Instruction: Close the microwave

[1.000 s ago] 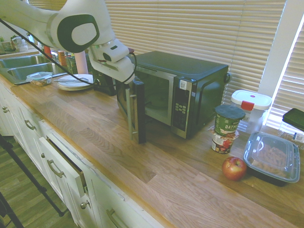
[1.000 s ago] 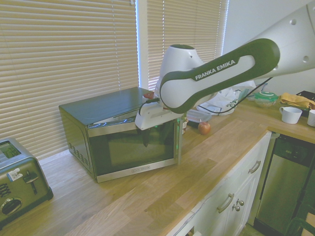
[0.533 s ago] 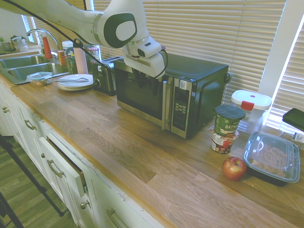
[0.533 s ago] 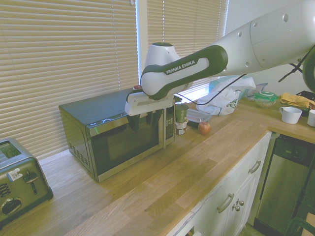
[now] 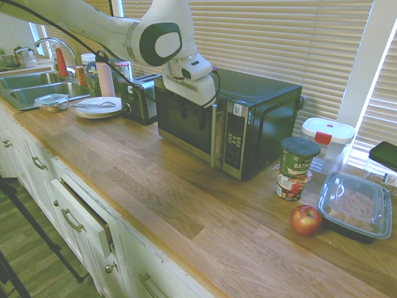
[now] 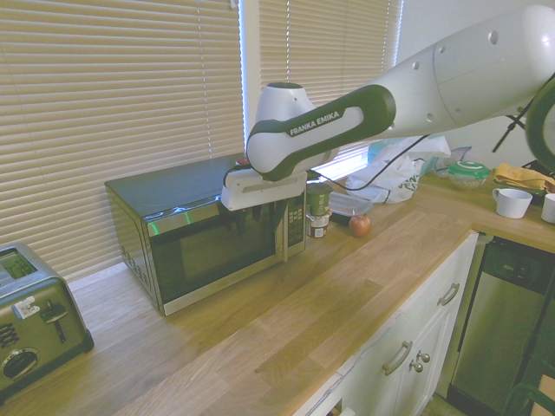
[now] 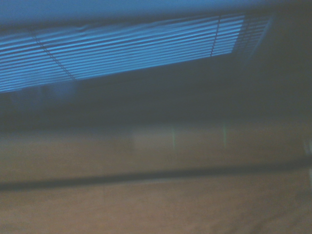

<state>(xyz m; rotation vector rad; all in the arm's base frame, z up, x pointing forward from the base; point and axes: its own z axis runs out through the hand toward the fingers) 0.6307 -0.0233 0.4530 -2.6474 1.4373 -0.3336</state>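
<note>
Big black microwave [image 5: 248,121] with steel front trim sits upright on the wooden counter [image 5: 186,211], door looks fully shut, I think.

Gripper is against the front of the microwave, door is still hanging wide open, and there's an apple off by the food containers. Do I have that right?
Not quite: the microwave door sits flush with its front, as the first exterior view shows and the second agrees. The rest holds: the gripper hangs against the door glass, and the apple lies by the food containers.
</note>
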